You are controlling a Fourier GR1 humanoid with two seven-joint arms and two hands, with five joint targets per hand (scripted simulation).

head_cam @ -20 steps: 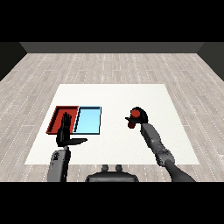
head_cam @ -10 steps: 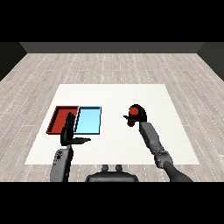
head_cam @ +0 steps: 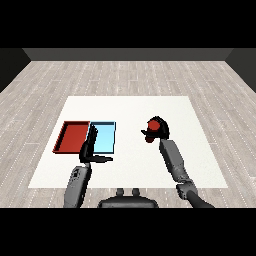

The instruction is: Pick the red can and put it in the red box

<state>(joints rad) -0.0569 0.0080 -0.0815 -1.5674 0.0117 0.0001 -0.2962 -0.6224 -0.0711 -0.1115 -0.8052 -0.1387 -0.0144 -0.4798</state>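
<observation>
**Can in right hand, trays at left**

I see the red tray (head_cam: pixel 72 137) and blue tray (head_cam: pixel 105 138) touching near the table's (head_cam: pixel 130 107) left edge. My left hand (head_cam: pixel 90 149), fingers straight, overlaps them. My right hand (head_cam: pixel 159 131) curls round the red can (head_cam: pixel 154 125), right of centre.

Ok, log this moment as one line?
stage: transport | right robot hand: curled round red can | left robot hand: open, idle | red tray: no can

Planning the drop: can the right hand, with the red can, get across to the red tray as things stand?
Probably yes, but not straight: the right hand holds the red can, and the light blue tray and raised left hand lie between it and the red tray.
</observation>
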